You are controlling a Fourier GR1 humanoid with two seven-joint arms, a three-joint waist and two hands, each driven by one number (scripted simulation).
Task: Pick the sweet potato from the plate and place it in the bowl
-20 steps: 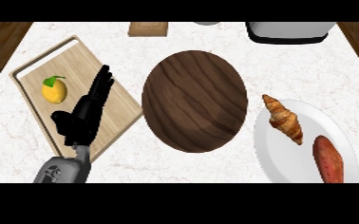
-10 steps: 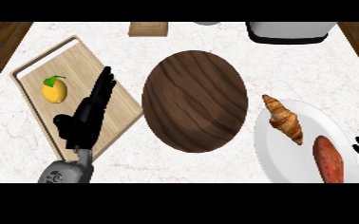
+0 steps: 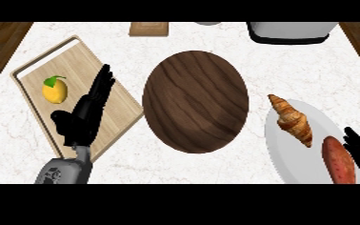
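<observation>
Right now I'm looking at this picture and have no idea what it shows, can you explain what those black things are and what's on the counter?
You are looking steeply down at a kitchen counter as from a humanoid robot's head. The black shape at the left is the robot's left hand, open and resting over a wooden cutting board that carries a lemon. The dark tips at the right edge are its right hand; too little shows to tell its state. In the middle is a dark wooden bowl. At the right, a white plate holds a croissant and a sweet potato. Nothing is held.
</observation>
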